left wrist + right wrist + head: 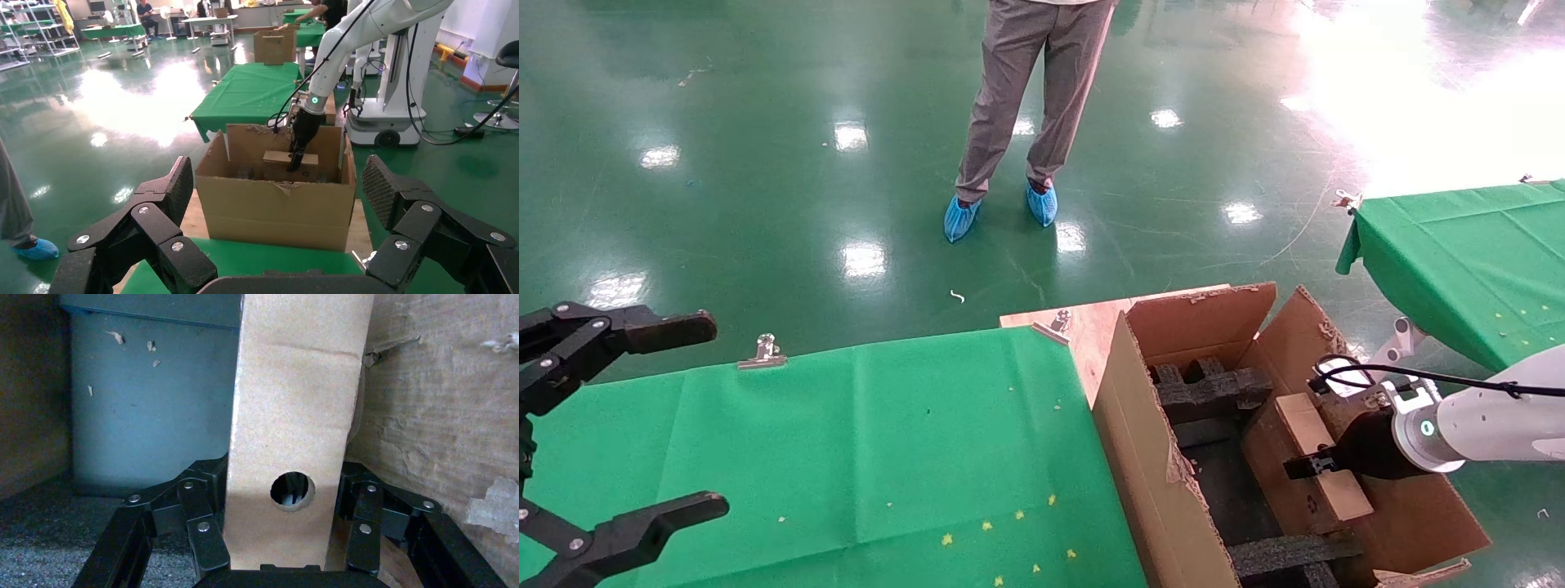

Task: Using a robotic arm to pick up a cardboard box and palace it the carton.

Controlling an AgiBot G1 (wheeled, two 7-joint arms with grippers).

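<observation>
While the right gripper [287,563] clamps the cardboard box [294,416] inside the carton [1156,457], only the wrist shows its hole [292,491].

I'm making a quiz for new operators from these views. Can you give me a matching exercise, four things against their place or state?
Things:
1. cardboard box
2. carton
3. left hand
4. metal clip

Places or states:
A. open, holding nothing, over the green cloth
B. on the far edge of the green cloth
C. clamped in the right hand, inside the carton
D. flaps up, black foam blocks inside

Pairs: 1-C, 2-D, 3-A, 4-B
</observation>
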